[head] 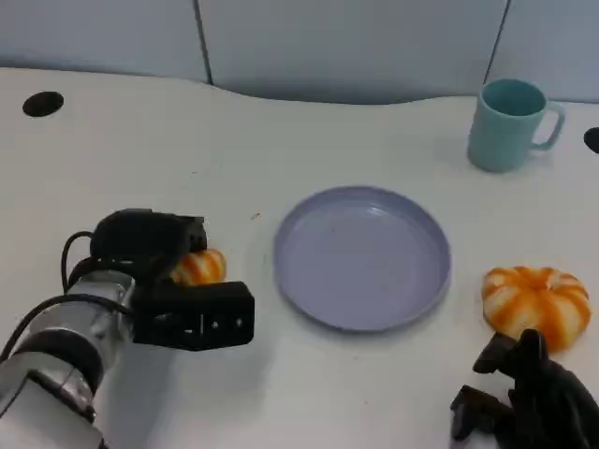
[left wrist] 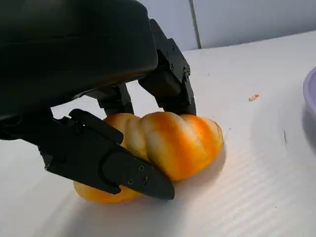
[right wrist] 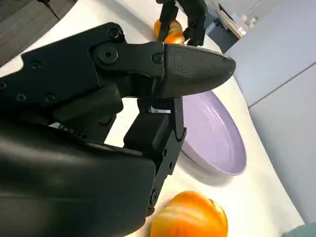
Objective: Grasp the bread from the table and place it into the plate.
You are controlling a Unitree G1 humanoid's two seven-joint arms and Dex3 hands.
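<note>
Here my left hand (head: 178, 281) has its black fingers (left wrist: 113, 165) closed around the orange-and-white twisted bread loaf (left wrist: 168, 148), which lies on the white table (head: 140, 140) left of the round lilac plastic plate (head: 362, 257); its long axis runs roughly toward the plate; my right hand (head: 524, 398) holds nothing, fingers loosely apart, beside a round striped orange bun (head: 535, 304); a pale teal mug (head: 510, 122) stands beyond the plate.

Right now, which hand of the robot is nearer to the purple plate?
Left, by a small margin. The left hand closes around a bread just beside the plate's near-left rim. The right hand sits farther off, beyond the plate's near-right edge, beside the round bread.
</note>
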